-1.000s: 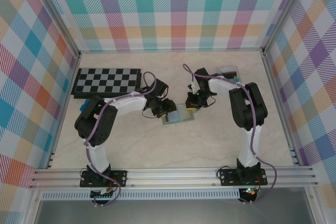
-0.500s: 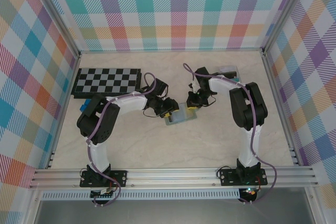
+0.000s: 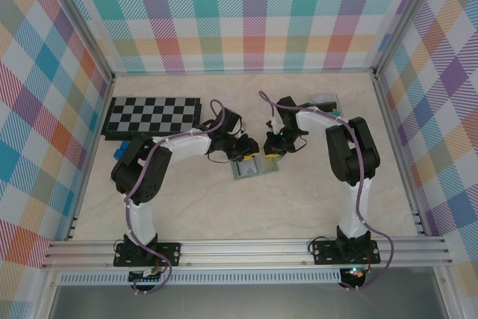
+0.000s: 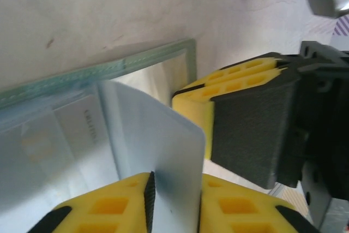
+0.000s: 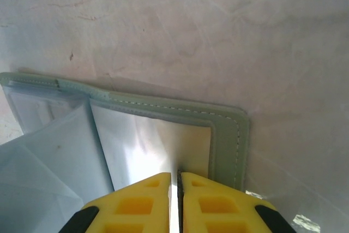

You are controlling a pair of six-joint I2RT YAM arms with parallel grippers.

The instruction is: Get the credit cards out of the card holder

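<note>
Closing on a bluish plastic sleeve, the left tool [image 4: 173,205] overhangs the card holder [image 4: 82,77].

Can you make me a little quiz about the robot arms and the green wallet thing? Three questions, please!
1. True or false: the card holder lies open.
2. What is the left gripper closing on? A: a bluish plastic sleeve. B: a coin. C: a spoon.
3. Which arm is the chessboard nearer to?

Key: 1 true. 2 A. 3 the left one.
</note>
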